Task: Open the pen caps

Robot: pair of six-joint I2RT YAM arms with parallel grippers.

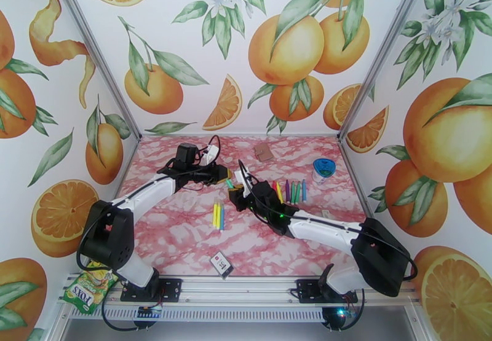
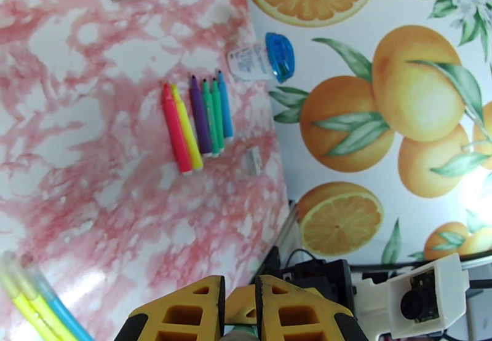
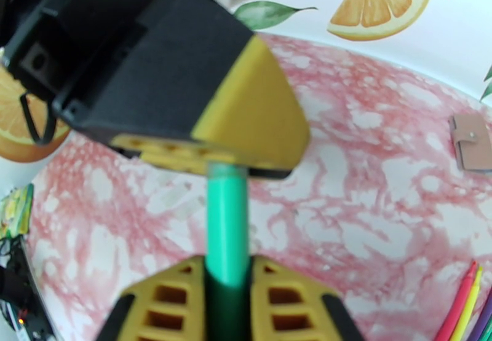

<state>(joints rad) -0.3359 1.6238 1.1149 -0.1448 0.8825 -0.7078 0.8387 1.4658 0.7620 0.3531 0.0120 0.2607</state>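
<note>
TOP EXTERNAL: fixed high behind the arm bases (image 1: 150, 288), the camera looks down and forward over the whole pink-marbled worktop (image 1: 184, 238) to the back wall (image 1: 246, 59). LEFT WRIST: riding just behind the left gripper (image 2: 240, 287), it faces across the worktop to the right-hand wall (image 2: 381, 121), sharing the row of markers (image 2: 197, 124) and the blue-lidded container (image 2: 280, 56) with the overhead view. RIGHT WRIST: closest of all, it sights from the right gripper (image 3: 227, 271) along the green marker (image 3: 226, 213) to the left gripper's tips, a meeting the overhead view shows mid-worktop.
</note>
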